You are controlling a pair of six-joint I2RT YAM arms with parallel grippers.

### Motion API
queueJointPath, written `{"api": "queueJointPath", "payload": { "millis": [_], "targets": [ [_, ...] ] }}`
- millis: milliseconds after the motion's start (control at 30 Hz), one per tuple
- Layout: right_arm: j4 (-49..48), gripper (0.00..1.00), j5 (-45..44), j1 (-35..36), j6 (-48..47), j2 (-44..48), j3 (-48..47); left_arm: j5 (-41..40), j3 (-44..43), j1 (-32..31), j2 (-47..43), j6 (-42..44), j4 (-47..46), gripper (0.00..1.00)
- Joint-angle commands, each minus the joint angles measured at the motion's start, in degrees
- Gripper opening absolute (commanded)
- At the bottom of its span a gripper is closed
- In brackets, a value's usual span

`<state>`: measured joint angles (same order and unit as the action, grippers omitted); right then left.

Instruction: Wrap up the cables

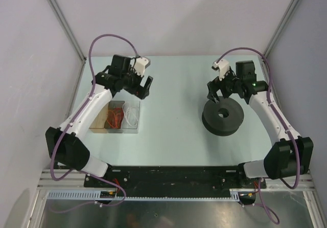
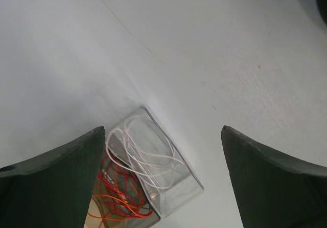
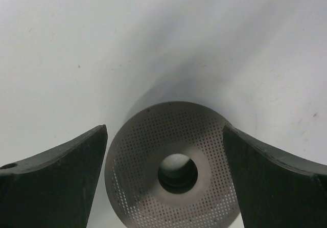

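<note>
The white cables point(image 1: 132, 116) lie loosely coiled in the right compartment of a clear plastic box point(image 1: 139, 121) at the left of the table. From the left wrist the same cables point(image 2: 148, 159) show below and between my jaws, inside the box point(image 2: 196, 187). My left gripper point(image 1: 144, 92) point(image 2: 162, 130) hovers open just beyond the box's far end, holding nothing. A black spool point(image 1: 223, 116) lies flat on the right. Its perforated top flange point(image 3: 143, 156) sits under my right gripper point(image 1: 217, 96) point(image 3: 164, 128), which is open above the spool's far edge.
Red and orange wires point(image 1: 115, 118) point(image 2: 115, 197) fill the box's other compartment. Purple hoses point(image 1: 110, 38) loop over both arms. White walls with metal posts point(image 1: 64, 21) enclose the table. A black rail point(image 1: 168, 176) runs along the near edge.
</note>
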<state>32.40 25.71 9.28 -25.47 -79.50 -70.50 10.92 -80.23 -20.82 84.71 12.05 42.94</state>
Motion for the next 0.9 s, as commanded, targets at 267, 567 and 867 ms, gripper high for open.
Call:
{"api": "queueJointPath", "payload": {
  "millis": [267,567,867],
  "targets": [
    [26.8,0.81,-7.8,-6.5,-15.2,3.5,-2.0,-3.7,-13.9,1.2,-4.8,-2.9,-4.1,0.99],
    [24.9,0.10,-11.6,-12.3,-15.8,-1.2,0.9,-1.6,-11.0,4.4,-9.5,-8.9,-10.7,0.99],
    [19.6,0.00,-10.9,-8.8,-14.8,-3.4,3.4,-1.7,-4.1,4.7,-13.3,-11.1,-14.1,0.99]
  ]
}}
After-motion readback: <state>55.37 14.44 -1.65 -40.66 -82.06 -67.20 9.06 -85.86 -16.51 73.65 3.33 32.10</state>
